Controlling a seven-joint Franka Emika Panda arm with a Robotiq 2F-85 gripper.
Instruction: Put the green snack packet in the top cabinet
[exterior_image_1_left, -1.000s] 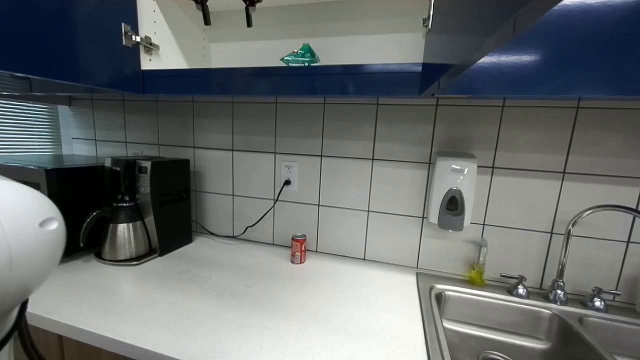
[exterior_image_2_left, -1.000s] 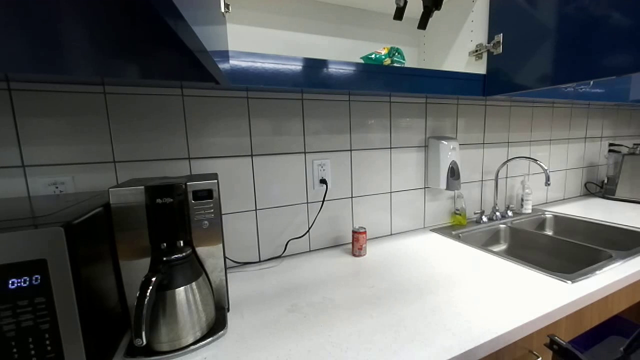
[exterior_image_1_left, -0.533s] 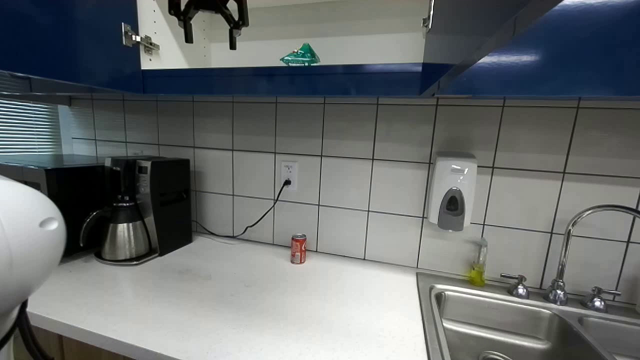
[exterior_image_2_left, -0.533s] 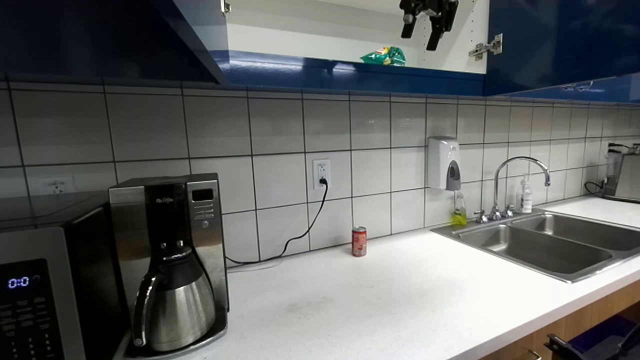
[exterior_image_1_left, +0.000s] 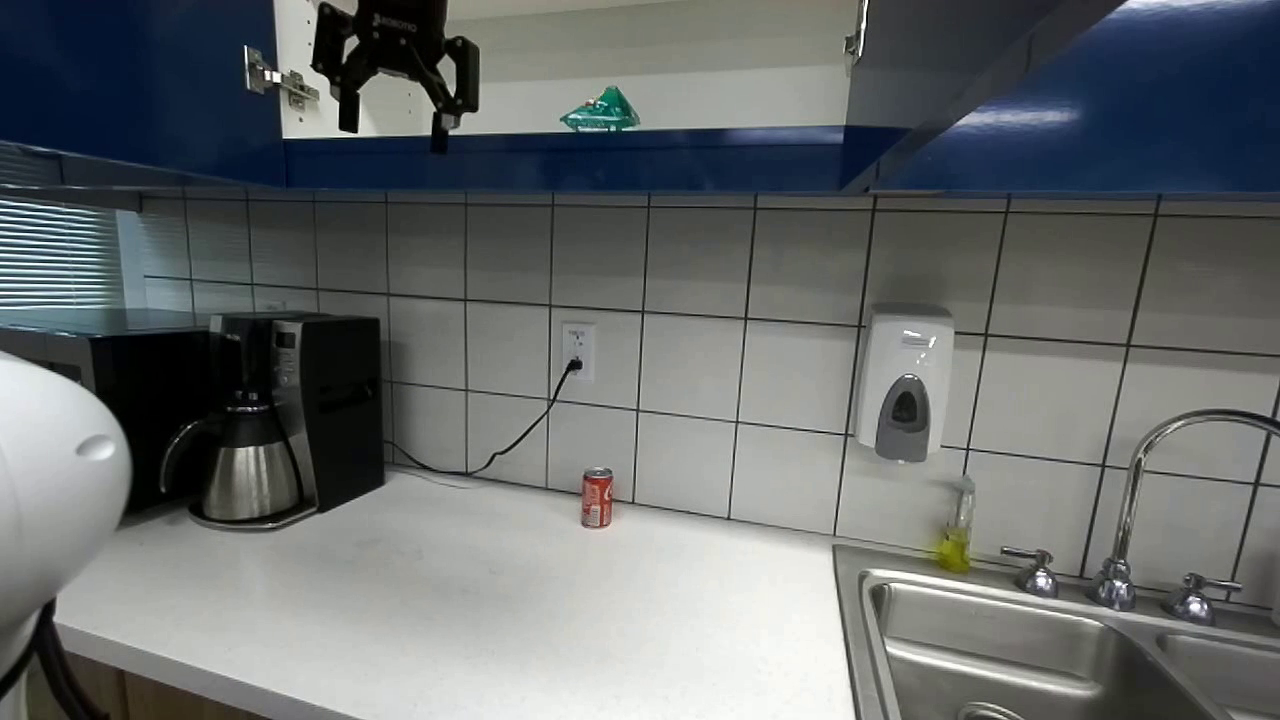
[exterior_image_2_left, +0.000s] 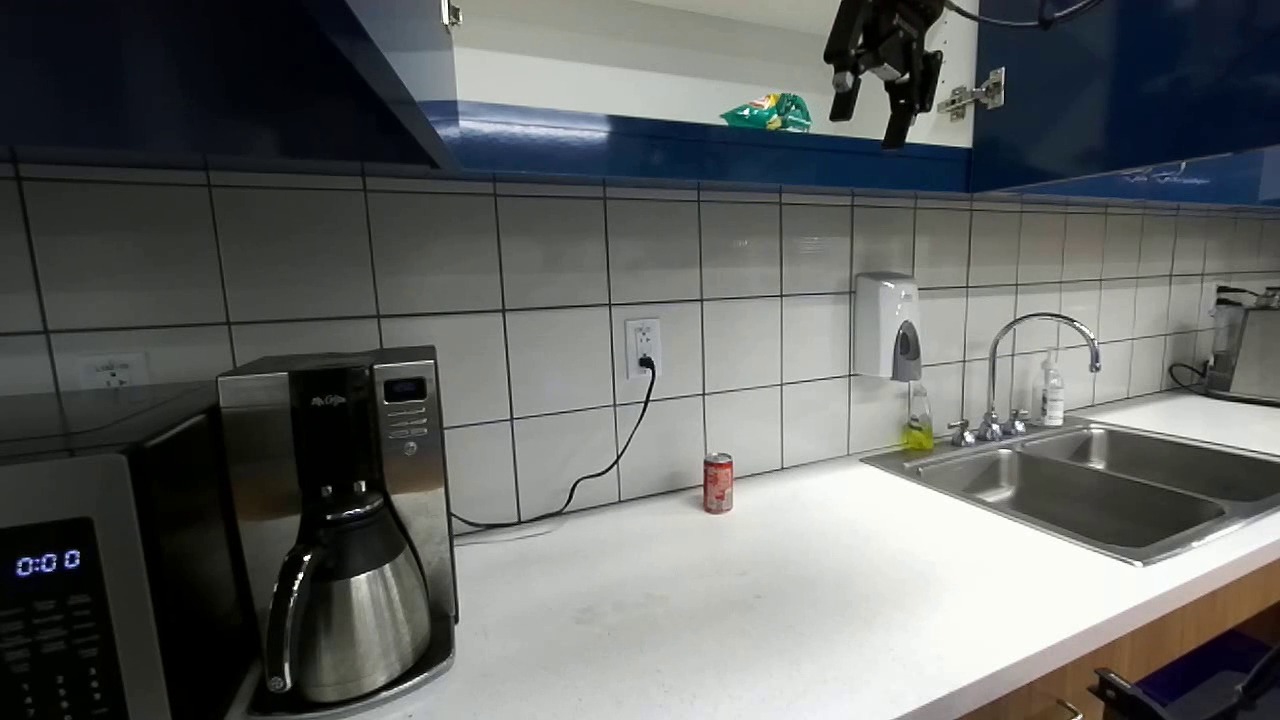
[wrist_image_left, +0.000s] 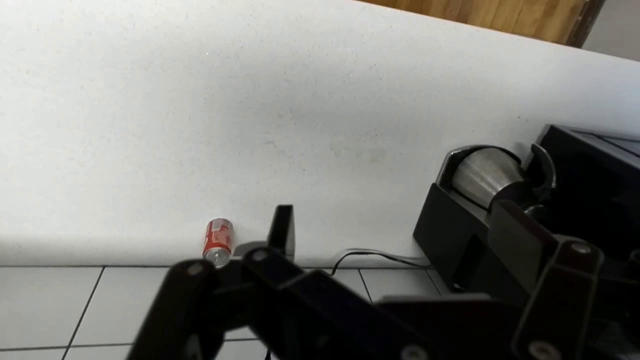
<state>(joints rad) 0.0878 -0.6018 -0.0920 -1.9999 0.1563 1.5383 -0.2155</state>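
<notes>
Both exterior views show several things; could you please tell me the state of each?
end effector: open, holding nothing
top cabinet: open
green snack packet: lying inside the top cabinet
red can: upright on the counter
carafe: seated in the coffee maker
black plug: in the wall outlet
microwave display: lit, showing 0:00
faucet: no water running
small bottle: upright, partly full

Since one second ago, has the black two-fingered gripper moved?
Yes: in an exterior view, the gripper has moved down, reaching below the nearer silver metal hinge.

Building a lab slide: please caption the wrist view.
Open, empty hand above a white counter bearing a red can and a coffee maker.
</notes>
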